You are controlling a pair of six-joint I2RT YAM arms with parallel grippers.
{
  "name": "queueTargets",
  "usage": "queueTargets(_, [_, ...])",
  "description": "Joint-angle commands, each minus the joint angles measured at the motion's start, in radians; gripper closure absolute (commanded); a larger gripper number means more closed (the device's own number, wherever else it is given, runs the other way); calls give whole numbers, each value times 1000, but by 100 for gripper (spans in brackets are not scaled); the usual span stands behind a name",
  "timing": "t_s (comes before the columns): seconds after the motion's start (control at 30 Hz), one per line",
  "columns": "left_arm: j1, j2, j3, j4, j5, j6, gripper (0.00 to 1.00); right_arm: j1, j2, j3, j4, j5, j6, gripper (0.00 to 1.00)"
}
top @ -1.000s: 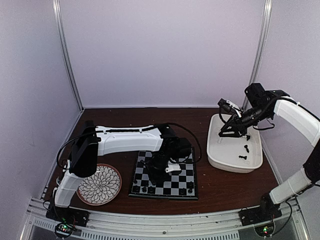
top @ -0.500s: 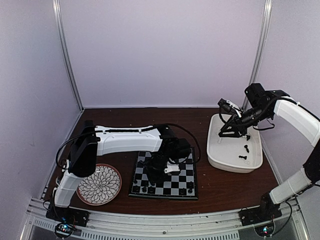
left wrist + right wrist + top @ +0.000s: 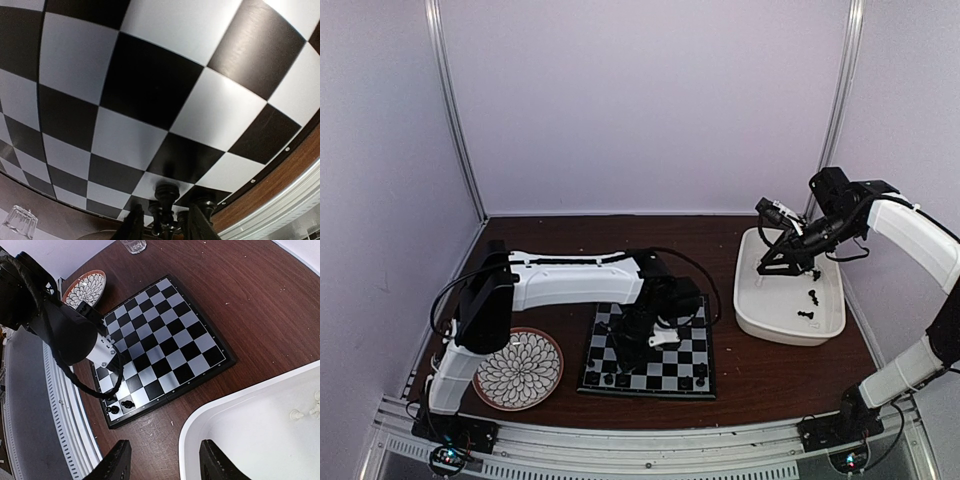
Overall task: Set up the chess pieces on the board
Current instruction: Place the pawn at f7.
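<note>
Early days: my left gripper [image 3: 165,208] stands parted around a black piece [image 3: 167,193] on the board [image 3: 670,365], edge row; my right gripper [image 3: 165,445] hangs spread at the tub [image 3: 790,328], pieces [image 3: 811,295] inside unplaced.

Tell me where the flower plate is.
In the top view, the plate sits at the near left, just left of the board, not touching it.

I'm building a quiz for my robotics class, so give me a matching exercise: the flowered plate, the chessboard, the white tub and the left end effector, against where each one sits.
1 flowered plate
2 chessboard
3 white tub
4 left end effector

A farthest right
B just left of the chessboard
C low over the chessboard's near rows
D between plate and tub

Pairs: 1-B, 2-D, 3-A, 4-C
</note>
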Motion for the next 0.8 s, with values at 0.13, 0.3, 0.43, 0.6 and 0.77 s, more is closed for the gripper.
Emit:
queueTargets(0.13, [21,-165,-31,20,-8,-32,67,-1,0,-2,-7,-31,3,49])
queueTargets(0.3, [78,-220,-152,84,111,-75,65,-1,-1,-4,-5,-31,3,50])
queueTargets(0.43, [85,-232,-209,135,156,-86,62,-1,1,-4,-5,-33,4,50])
queueTargets(0.6, [89,-228,-230,167,177,-89,63,1,6,-2,-5,-34,5,49])
queueTargets(0.77, [93,-207,-234,179,175,-89,65,1,10,-1,-8,-35,5,50])
